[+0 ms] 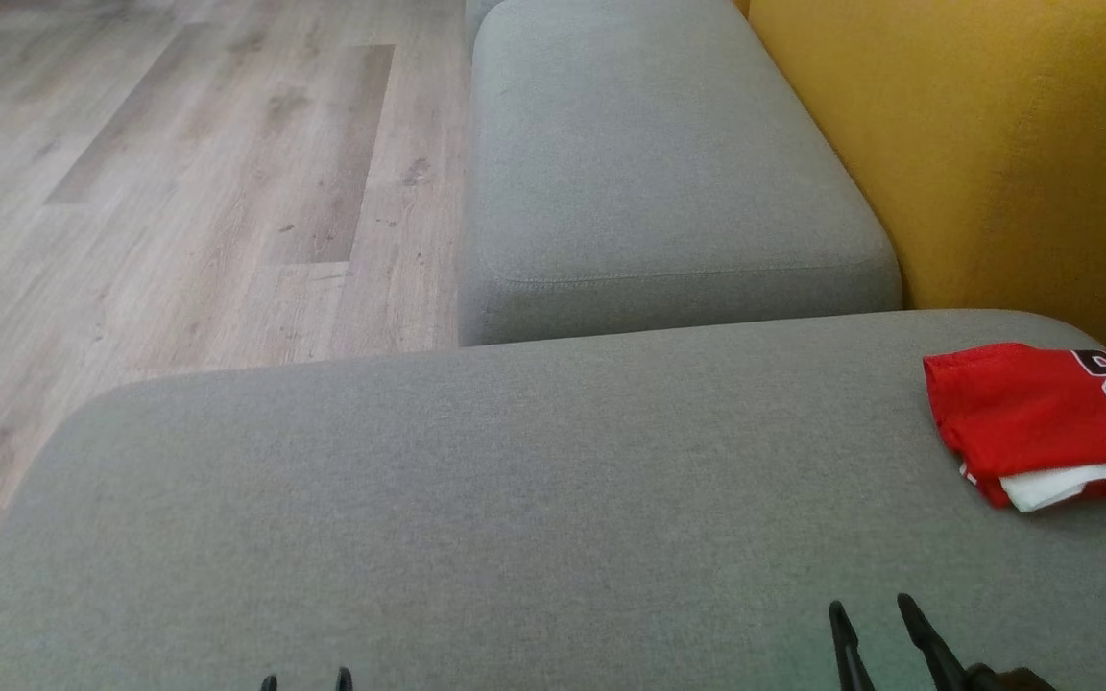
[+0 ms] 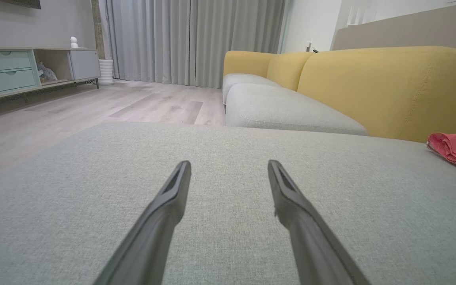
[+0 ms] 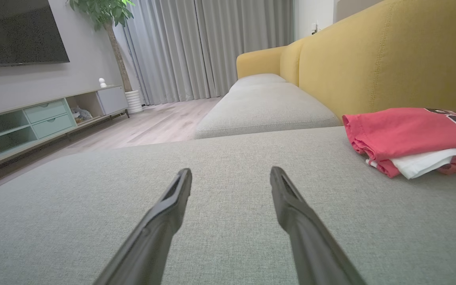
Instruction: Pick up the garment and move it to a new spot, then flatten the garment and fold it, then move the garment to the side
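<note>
Head view: folded red fabric jersey [image 1: 1033, 413] lies at the right edge of the grey sofa cushion [image 1: 515, 480]; left end effector [image 1: 306, 679] and right end effector [image 1: 870, 607] hover wide open, empty. Any retreat should steer clear of the fold.

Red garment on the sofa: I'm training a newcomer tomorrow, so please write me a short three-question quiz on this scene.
1. True or false: the red garment is held in a gripper.
2. Fill in: the left gripper and the right gripper both have their fingers ____.
3. Which gripper is nearer the garment? A) left B) right

Key: 1 false, it lies free on the gray cushion; 2 open; 3 B.
</note>
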You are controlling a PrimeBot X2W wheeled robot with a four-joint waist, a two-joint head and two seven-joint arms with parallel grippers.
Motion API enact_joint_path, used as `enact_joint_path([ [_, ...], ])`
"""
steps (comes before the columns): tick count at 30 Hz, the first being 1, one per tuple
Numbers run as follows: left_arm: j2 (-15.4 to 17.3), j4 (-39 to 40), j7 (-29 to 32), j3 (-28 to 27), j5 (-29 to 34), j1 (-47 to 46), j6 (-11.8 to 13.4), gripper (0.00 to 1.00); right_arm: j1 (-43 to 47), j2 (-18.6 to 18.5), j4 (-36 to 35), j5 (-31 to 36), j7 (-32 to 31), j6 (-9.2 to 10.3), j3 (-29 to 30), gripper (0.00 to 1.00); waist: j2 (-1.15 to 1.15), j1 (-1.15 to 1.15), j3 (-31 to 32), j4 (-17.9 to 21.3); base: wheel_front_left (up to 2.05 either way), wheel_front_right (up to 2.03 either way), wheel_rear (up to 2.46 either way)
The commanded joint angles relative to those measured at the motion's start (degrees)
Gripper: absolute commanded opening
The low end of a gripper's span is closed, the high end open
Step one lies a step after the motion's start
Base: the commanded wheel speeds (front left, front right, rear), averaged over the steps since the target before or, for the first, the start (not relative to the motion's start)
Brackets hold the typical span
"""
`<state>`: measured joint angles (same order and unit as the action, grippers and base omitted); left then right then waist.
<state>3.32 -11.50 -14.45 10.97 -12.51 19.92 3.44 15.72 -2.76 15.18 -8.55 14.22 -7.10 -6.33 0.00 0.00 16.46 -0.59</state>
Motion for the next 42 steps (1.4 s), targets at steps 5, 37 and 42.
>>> enact_joint_path([
  [5, -0.44, 0.89, -0.55, -2.06, 0.95, -2.84, -0.07, 1.0, -2.66, -0.36, -2.01, 0.74, 0.77, -0.39, -0.99, 1.0, 0.0, 0.0, 0.03, 0.5, 0.0, 0.0, 0.0],
  [37, -0.11, -2.71, 4.94, -4.16, -16.8, -5.46, -2.39, 0.0, -4.42, 0.02, 1.61, -18.65, -4.75, -0.04, 2.83, 0.0, 0.0, 0.0, -3.72, 0.6, 0.0, 0.0, 0.0],
  [42, -0.13, -2.7, 5.76, -4.85, -20.04, -6.52, -2.83, 0.0, -5.32, 0.02, 1.46, -22.0, -5.57, -0.05, 3.34, 0.0, 0.0, 0.0, -4.39, 0.6, 0.0, 0.0, 0.0],
])
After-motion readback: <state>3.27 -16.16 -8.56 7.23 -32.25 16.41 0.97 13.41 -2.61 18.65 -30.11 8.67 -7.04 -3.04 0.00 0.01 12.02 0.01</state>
